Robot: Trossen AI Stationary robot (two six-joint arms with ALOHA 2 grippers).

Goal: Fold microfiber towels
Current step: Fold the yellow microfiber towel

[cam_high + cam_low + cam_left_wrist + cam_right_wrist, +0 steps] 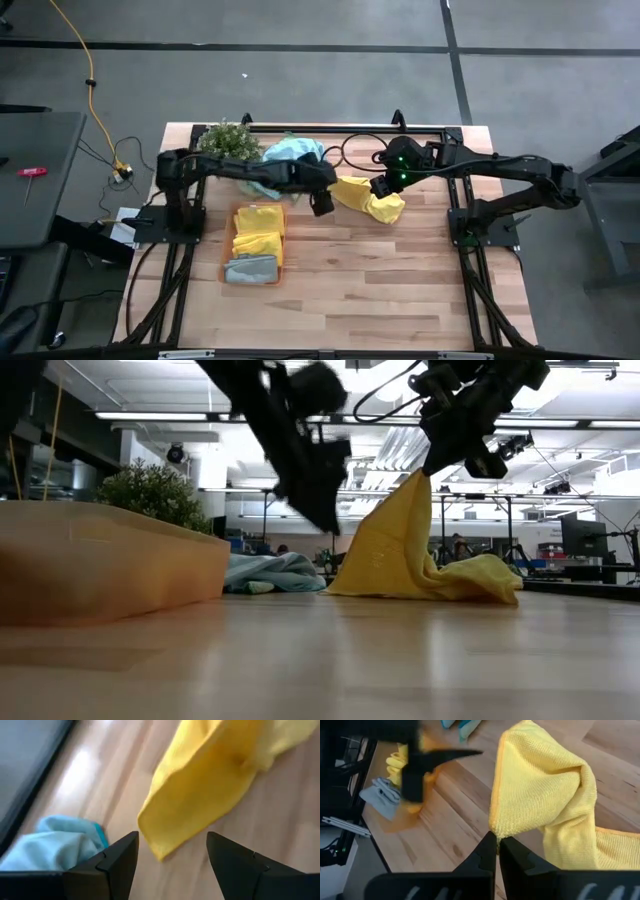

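Wooden desk [400,290]: right tool [497,840] pinched shut on yellow towel [540,785] corner; left tool [170,850] part open, empty, near its hanging edge. Risk: thin pinch slipping.

Overhead, table-level, two wrist close-ups, sharing yellow towel [368,198]
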